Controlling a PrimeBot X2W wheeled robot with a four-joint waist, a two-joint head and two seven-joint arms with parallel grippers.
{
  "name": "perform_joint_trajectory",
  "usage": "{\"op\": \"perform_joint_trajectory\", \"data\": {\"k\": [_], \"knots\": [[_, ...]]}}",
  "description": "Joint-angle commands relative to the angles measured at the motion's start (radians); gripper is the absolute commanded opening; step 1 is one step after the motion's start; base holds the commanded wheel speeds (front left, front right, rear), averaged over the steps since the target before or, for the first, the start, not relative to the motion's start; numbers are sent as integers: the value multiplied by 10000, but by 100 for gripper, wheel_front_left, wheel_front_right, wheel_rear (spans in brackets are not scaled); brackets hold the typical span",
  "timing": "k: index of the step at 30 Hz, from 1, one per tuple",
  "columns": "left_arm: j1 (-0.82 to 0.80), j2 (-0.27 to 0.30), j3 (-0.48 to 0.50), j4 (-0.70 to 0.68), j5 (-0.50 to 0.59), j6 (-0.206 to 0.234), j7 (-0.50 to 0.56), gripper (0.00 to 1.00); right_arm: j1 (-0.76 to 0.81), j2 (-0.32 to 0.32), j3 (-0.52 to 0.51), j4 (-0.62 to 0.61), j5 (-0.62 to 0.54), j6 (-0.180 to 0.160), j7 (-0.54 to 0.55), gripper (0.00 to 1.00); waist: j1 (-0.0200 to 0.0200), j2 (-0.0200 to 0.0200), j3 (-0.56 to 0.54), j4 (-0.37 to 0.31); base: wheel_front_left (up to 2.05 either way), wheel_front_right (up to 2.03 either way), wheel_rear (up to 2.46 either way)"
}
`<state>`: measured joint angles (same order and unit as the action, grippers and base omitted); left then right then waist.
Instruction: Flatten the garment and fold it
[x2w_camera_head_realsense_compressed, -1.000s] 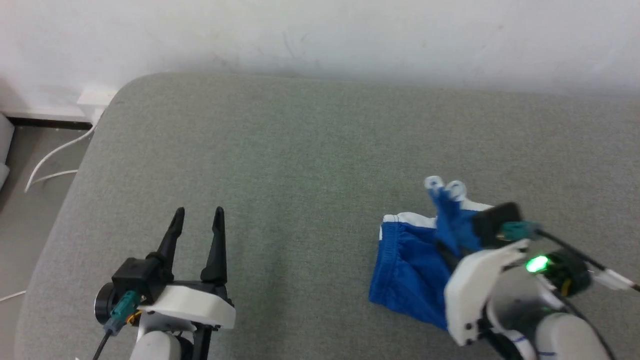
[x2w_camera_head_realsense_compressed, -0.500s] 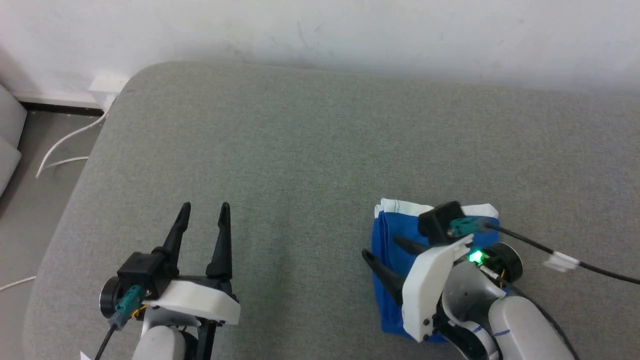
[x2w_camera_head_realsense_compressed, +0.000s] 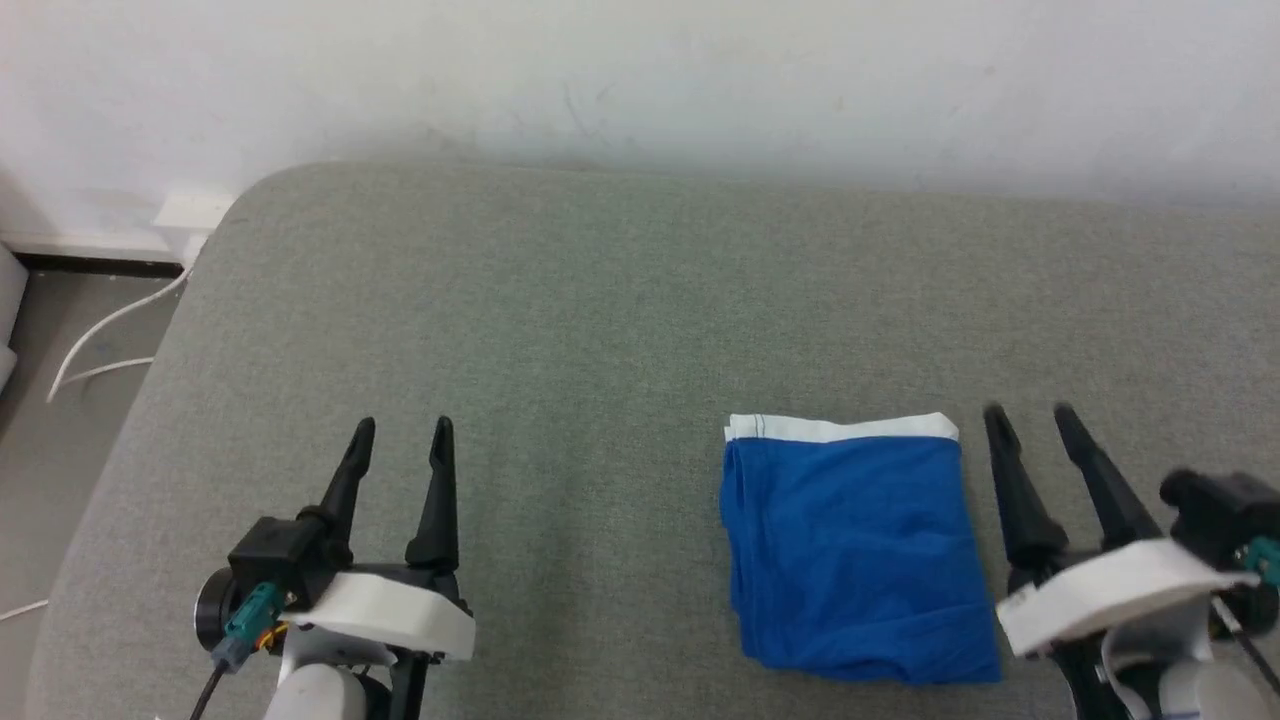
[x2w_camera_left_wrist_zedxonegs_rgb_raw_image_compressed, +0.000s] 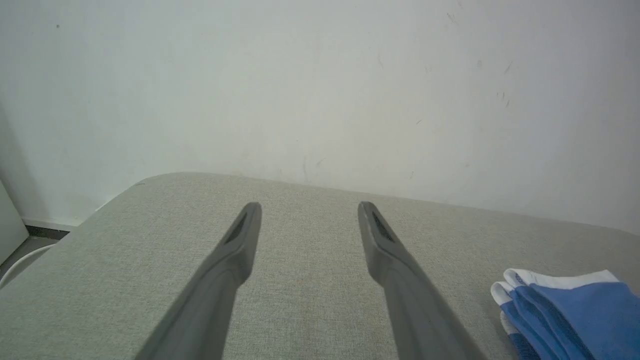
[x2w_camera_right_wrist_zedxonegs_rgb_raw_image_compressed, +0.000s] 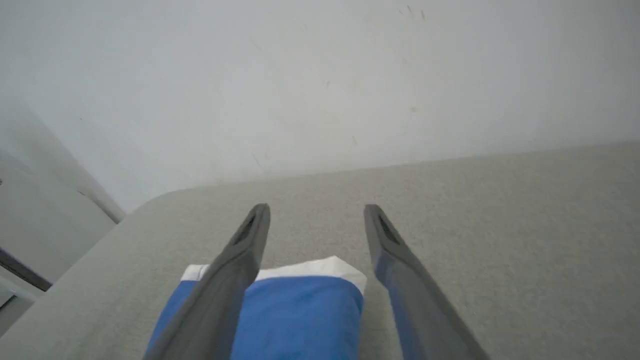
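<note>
The garment (x2w_camera_head_realsense_compressed: 855, 550), bright blue shorts folded into a compact rectangle with a white band along its far edge, lies flat on the grey upholstered surface (x2w_camera_head_realsense_compressed: 600, 320), right of centre and towards the near side. The right gripper (x2w_camera_head_realsense_compressed: 1028, 412) stands just beside the garment's right edge, jaws spread and empty, clear of the fabric. The left gripper (x2w_camera_head_realsense_compressed: 401, 428) hovers well apart to the left over bare upholstery, jaws likewise spread and holding nothing.
</note>
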<state>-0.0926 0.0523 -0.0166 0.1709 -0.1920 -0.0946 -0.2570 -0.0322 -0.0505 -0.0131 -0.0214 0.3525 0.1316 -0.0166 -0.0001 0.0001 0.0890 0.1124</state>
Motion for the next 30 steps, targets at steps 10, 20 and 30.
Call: {"op": "perform_joint_trajectory", "data": {"k": [10,20,30], "knots": [[60,-20,18,-74,16,25,-47,100,231,3,-118,2066,-63,-9,1067,100,1,-1,72,-112,0,0,0],[-15,-20,-130,8,-9,-2,-47,100,-587,3,505,3972,119,-9,3391,36,1,-1,170,64,0,0,0],[62,-20,-59,-237,238,-47,-47,100,-1982,-414,1952,2798,-2400,-9,5104,0,1,-1,569,-1242,0,0,0]]}}
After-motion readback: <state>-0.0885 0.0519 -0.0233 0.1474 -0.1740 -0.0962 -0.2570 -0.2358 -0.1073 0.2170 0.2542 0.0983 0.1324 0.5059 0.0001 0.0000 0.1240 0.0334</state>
